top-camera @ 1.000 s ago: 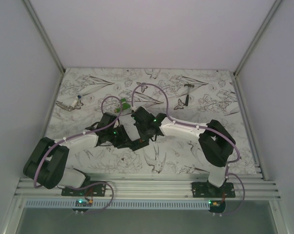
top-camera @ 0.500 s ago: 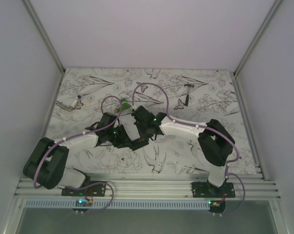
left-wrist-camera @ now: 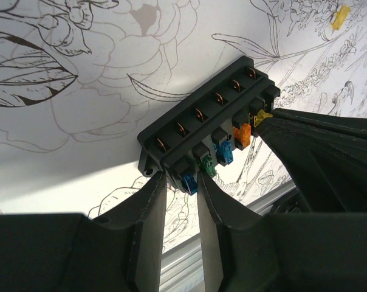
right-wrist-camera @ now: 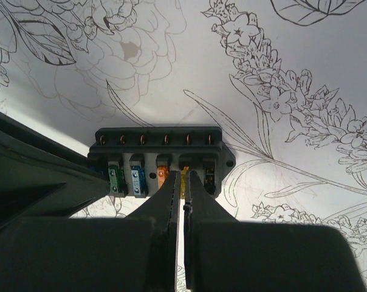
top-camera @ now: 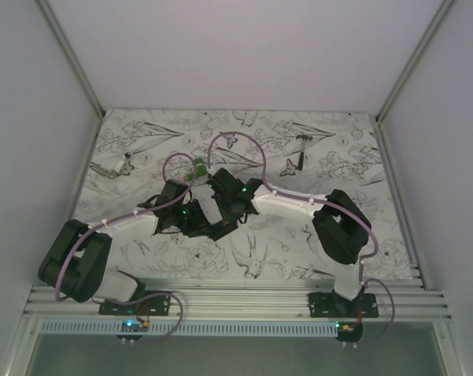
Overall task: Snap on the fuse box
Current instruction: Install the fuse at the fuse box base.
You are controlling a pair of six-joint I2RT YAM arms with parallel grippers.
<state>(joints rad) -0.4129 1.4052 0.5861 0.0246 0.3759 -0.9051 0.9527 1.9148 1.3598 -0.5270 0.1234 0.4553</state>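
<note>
The fuse box [left-wrist-camera: 208, 131], a black oblong holder with green, blue and orange fuses in its slots, is held above the patterned mat. My left gripper [left-wrist-camera: 182, 182] is shut on its near end, one finger on each side of a blue fuse. My right gripper [right-wrist-camera: 183, 179] is shut on a thin yellow fuse [right-wrist-camera: 183, 175] sitting in a slot of the fuse box [right-wrist-camera: 159, 143]. The slot to the right of it is empty. In the top view both wrists meet at mid-table and partly hide the box.
A small green piece [top-camera: 198, 167] lies just behind the grippers. A dark hammer-shaped tool [top-camera: 301, 149] is at the back right and a small metal tool [top-camera: 115, 166] at the back left. A yellow bit [left-wrist-camera: 340, 17] lies on the mat.
The right arm has shifted slightly left and toward the back, its elbow drawn in. The left arm and its grip look unchanged.
</note>
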